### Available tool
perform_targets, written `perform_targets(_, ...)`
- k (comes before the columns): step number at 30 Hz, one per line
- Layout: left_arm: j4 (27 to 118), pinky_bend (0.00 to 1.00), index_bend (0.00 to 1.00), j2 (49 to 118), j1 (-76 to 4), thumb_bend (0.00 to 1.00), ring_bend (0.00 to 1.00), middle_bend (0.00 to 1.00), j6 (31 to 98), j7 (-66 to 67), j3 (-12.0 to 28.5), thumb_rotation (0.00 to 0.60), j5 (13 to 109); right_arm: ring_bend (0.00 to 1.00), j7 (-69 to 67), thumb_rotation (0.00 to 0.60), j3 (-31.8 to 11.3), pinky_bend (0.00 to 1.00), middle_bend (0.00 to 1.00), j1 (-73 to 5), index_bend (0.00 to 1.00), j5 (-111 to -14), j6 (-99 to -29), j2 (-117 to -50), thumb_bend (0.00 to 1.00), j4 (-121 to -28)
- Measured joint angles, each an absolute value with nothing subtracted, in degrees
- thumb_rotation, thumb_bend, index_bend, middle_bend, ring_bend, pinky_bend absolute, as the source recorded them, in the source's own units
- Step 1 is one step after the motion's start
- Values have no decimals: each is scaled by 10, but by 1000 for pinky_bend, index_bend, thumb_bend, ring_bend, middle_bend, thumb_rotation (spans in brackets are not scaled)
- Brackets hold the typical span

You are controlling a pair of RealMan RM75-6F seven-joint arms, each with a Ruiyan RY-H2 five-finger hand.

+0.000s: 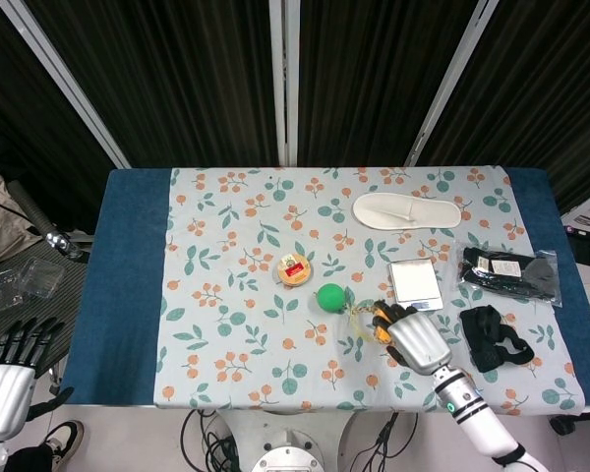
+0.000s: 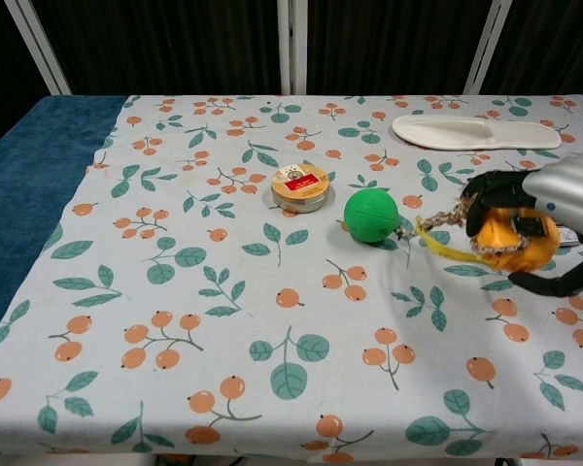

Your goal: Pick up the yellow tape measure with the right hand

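While the left robot hand (image 1: 8, 379) hangs idle with fingers spread beside the desk (image 2: 39, 175), a round tin (image 2: 299, 186) and green ball (image 2: 371, 215) sit mid-cloth. Just right of the ball, the right robot hand (image 2: 549, 228) curls around the yellow tape measure (image 2: 508, 238), apparently lifted clear, its cord (image 2: 437, 233) trailing leftward.

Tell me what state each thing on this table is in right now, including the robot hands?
Yellow tape measure: gripped by the right robot hand, lifted off the cloth, its cord dangling.
Left robot hand: off the table, fingers apart, holding nothing.
Green ball: resting on the cloth.
Round tin with a red label: lid on.
White slipper: lying flat.
Small digital scale: nothing on it.
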State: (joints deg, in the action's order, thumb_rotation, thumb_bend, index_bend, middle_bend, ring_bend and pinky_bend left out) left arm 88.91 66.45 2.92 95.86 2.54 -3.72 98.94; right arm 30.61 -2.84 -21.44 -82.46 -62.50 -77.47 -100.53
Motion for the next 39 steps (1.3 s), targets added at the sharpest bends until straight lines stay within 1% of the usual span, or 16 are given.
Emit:
perform_targets(7,886,32,113,666,28,49,0,85,955,23,-37,600,988,359,291,600,-76,495,383,-237,501,-765,-622,-765,398,-973)
perform_targets(12,887,32,113,666,27,49,0,85,953,24,-37,600,987,358,286,600,-98,495,382,-263,503,-715,-596,-771,398,-931)
perform_targets(23,897,32,113,662,24,49,0,85,949,35,-37,600,989,359,274,600,-103,495,366,-305,499,-658,-547,-825,391,-819)
perform_targets(30,901,32,113,660,23,49,0,85,946,37,-36,600,987,357,267,600,-97,483,350,-316,482,-632,-536,-847,367,-778)
perform_targets(31,901,32,112,660,22,49,0,85,945,37,-36,600,986,352,265,600,-96,474,342,-317,468,-630,-535,-847,358,-775)
perform_targets(33,900,32,113,661,22,49,0,85,944,36,-36,600,986,332,259,600,-94,441,324,-318,406,-628,-531,-847,332,-773)
perform_targets(34,900,32,112,661,22,49,0,85,945,35,-36,600,986,304,256,600,-94,404,304,-319,349,-627,-529,-846,310,-773)
perform_targets(37,899,32,113,662,22,49,0,85,946,33,-35,600,985,171,253,600,-90,266,210,-322,184,-620,-517,-841,234,-776)
perform_targets(39,899,32,113,662,22,49,0,85,946,33,-35,600,985,95,254,600,-87,208,152,-326,106,-613,-511,-838,199,-778)
